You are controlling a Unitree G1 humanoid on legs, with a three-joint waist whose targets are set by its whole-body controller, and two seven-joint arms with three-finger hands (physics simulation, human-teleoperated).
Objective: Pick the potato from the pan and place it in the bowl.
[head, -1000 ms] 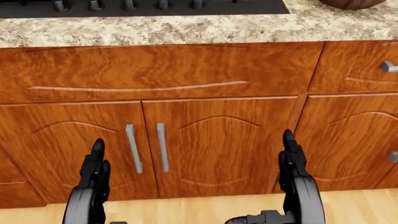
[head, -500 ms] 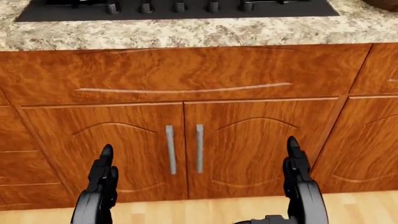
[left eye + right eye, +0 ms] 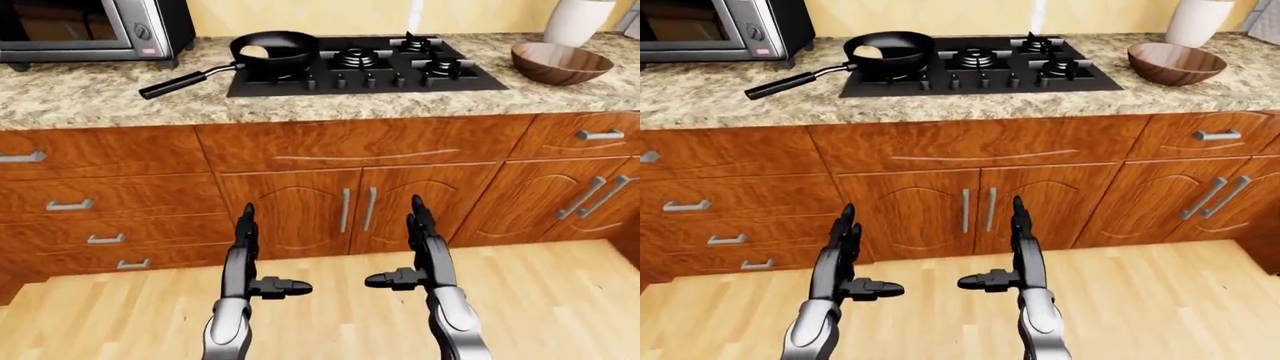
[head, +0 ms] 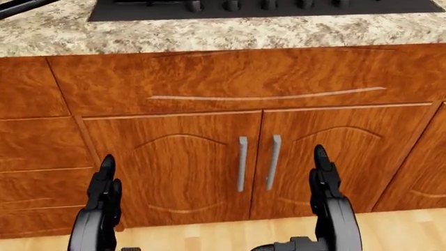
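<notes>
The left robot hand (image 3: 245, 251) and the right robot hand (image 3: 424, 246) hang low by the cabinet doors (image 3: 330, 210), fingers straight and together, holding nothing, likely because the robot is not yet within reach. Above, on the counter (image 3: 90, 97), the pan (image 3: 272, 51) sits on the stove (image 3: 380, 64) with the potato (image 3: 255, 51) inside. The bowl (image 3: 558, 63) stands well apart, at the view's right, ready to receive it.

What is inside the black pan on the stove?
The pan holds a pale potato by its left wall. Only the potato's top shows; the rim hides the rest and the pan's floor.
</notes>
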